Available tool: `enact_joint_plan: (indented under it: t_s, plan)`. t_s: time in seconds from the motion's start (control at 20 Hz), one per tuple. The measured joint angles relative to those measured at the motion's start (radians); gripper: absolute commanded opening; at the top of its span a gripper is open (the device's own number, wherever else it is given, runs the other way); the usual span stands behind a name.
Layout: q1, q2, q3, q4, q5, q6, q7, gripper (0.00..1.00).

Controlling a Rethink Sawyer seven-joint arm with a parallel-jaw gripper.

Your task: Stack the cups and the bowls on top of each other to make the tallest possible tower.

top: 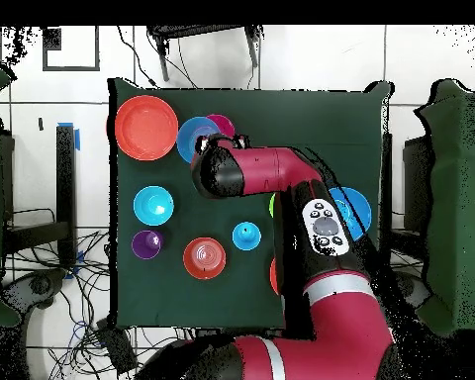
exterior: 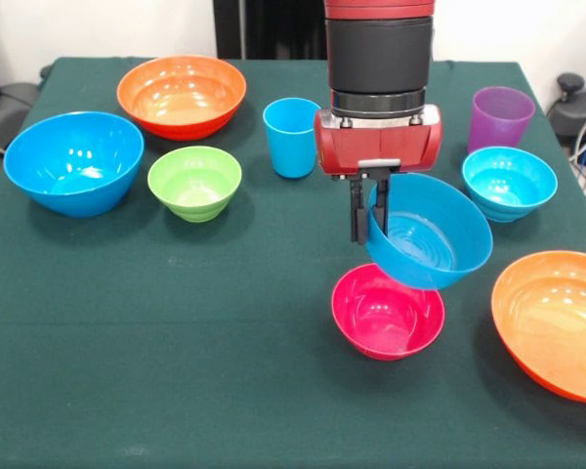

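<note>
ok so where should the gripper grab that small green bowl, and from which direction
Take the green bowl by its rim, coming straight down from above, one finger inside the wall and one outside. It sits upright and open-topped with clear table around it, and it looks too wide to span whole. The gripper holds the blue bowl that way.

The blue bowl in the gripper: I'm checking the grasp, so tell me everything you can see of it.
The blue bowl is glossy plastic, round, with ridged rings inside. It hangs tilted, its opening facing up and toward the camera. The gripper pinches its rim, one of the fingers outside the wall. It is held over the pink bowl, overlapping that bowl's far rim; whether they touch is unclear.
</note>
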Motion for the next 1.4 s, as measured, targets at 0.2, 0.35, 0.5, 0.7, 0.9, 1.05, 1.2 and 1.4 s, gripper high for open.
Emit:
enact_joint_plan:
  t_s: [0.2,0.35,0.5,0.7,0.9,1.05,1.2,1.4]
  plan:
    - [0.001,0.002,0.000,-0.009,0.000,-0.002,0.000,0.00]
    - [0.001,0.007,0.000,-0.017,0.000,-0.007,0.000,0.00]
    - [0.001,0.032,0.000,-0.028,0.000,-0.028,0.000,0.00]
    - [0.001,0.055,0.000,-0.029,0.000,-0.045,0.000,0.00]
    - [0.001,0.084,0.000,-0.030,0.000,-0.068,0.000,0.00]
    - [0.001,0.101,0.000,-0.030,0.001,-0.083,0.000,0.00]
    - [0.001,0.117,0.000,-0.032,0.001,-0.091,0.000,0.00]
    - [0.001,0.124,0.000,-0.033,0.001,-0.091,0.000,0.00]
